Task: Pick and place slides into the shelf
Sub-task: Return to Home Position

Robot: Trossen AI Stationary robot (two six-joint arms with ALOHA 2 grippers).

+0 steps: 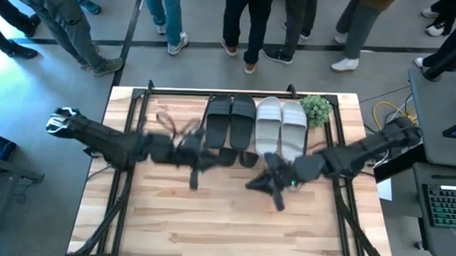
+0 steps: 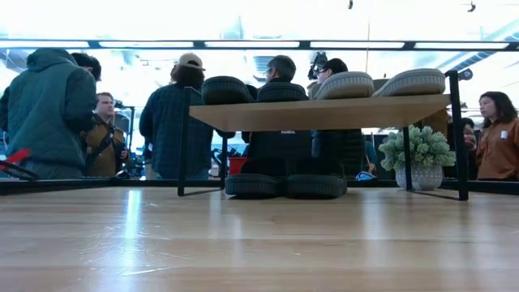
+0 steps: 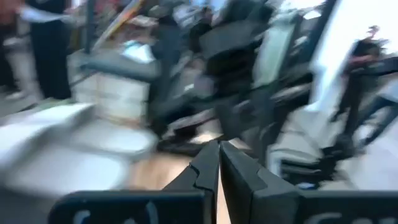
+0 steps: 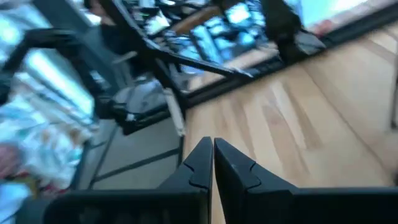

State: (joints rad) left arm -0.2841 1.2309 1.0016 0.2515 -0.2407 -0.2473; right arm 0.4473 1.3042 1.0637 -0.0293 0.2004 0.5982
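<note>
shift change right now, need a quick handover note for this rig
Left hand: shut, empty, over the table in front of the shelf.
Right hand: shut, empty, also in front of the shelf.
On the shelf top: black pair and grey-white pair. Under it: second black pair, side by side.
Done: all six slides placed.
Left: bring both arms home.

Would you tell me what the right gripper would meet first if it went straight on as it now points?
Most likely the bare wooden tabletop near its edge, with grey floor beyond. The right gripper, jaws shut, shows nothing standing in its line, though depth is hard to judge.
</note>
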